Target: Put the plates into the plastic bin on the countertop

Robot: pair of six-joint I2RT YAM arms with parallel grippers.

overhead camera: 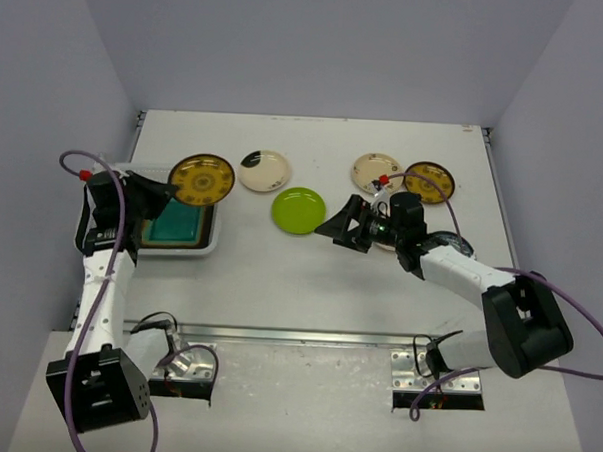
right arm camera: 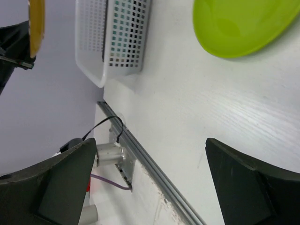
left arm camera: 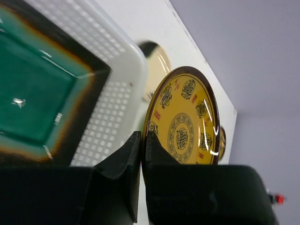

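My left gripper [overhead camera: 169, 191] [left arm camera: 142, 136] is shut on the rim of a brown-yellow patterned plate [overhead camera: 201, 179] [left arm camera: 185, 122], held tilted on edge above the far right corner of the plastic bin [overhead camera: 213, 244] [left arm camera: 117, 103]. A teal square plate [overhead camera: 176, 224] [left arm camera: 33, 89] lies inside the bin. My right gripper [overhead camera: 344, 226] [right arm camera: 150, 154] stands open over the bare countertop [overhead camera: 279, 275], just right of the lime-green plate [overhead camera: 298, 210] [right arm camera: 239, 23], holding nothing. A cream plate with a dark patch [overhead camera: 264, 169], a cream plate [overhead camera: 376, 173] and another patterned plate [overhead camera: 429, 182] lie behind.
The metal rail [overhead camera: 297, 336] [right arm camera: 150, 164] runs along the front edge by the arm bases. Grey walls close in the left, right and back. The right arm's forearm [overhead camera: 460, 273] lies low across the right side, partly covering a dark plate [overhead camera: 447, 238].
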